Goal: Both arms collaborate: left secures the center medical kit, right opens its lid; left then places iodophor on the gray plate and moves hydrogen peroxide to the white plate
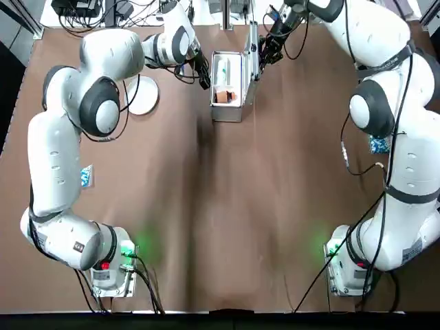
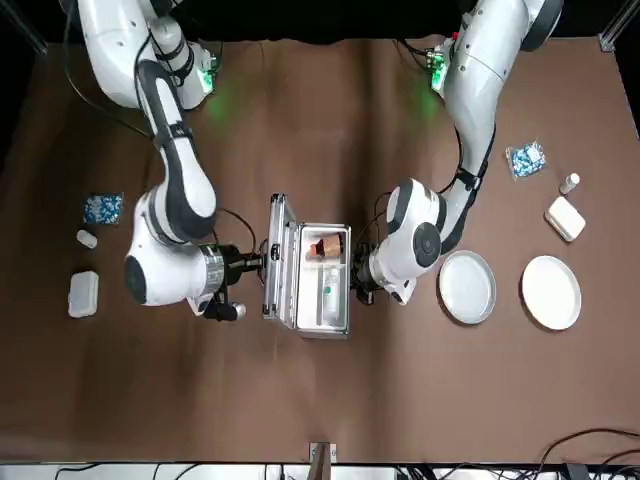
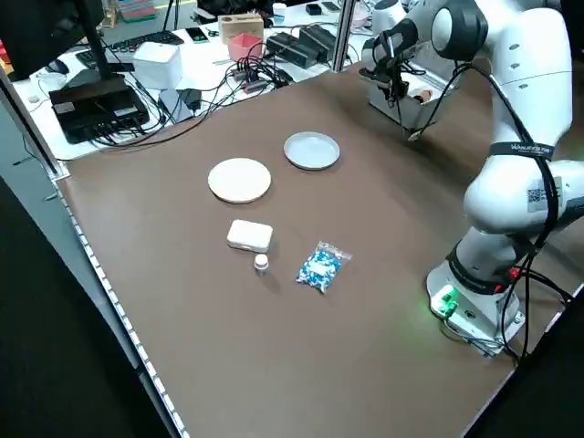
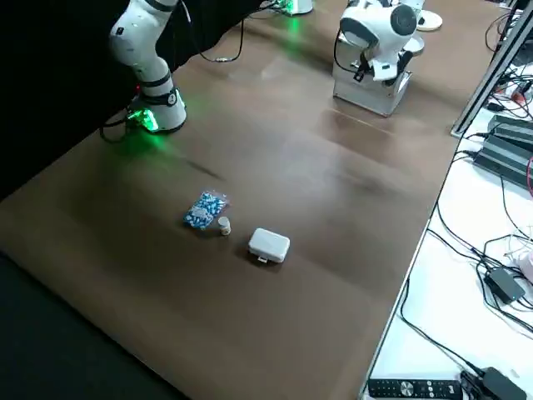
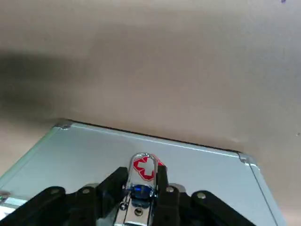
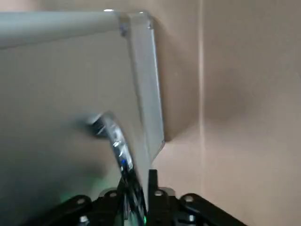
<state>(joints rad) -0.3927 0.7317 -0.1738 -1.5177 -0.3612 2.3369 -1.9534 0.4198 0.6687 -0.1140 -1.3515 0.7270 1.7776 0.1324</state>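
Observation:
The silver medical kit stands open at the far centre, its lid raised upright. Inside lie the dark brown iodophor and the whitish hydrogen peroxide. My left gripper is shut on a metal clasp with a red cross on the kit's side wall. At the lid's outer face, my right gripper is shut on the metal handle. The gray plate lies beside the left gripper, the white plate beyond it.
On the left arm's side lie a white box, a small vial and a blue packet. On the right arm's side are another blue packet, a white box and a small vial.

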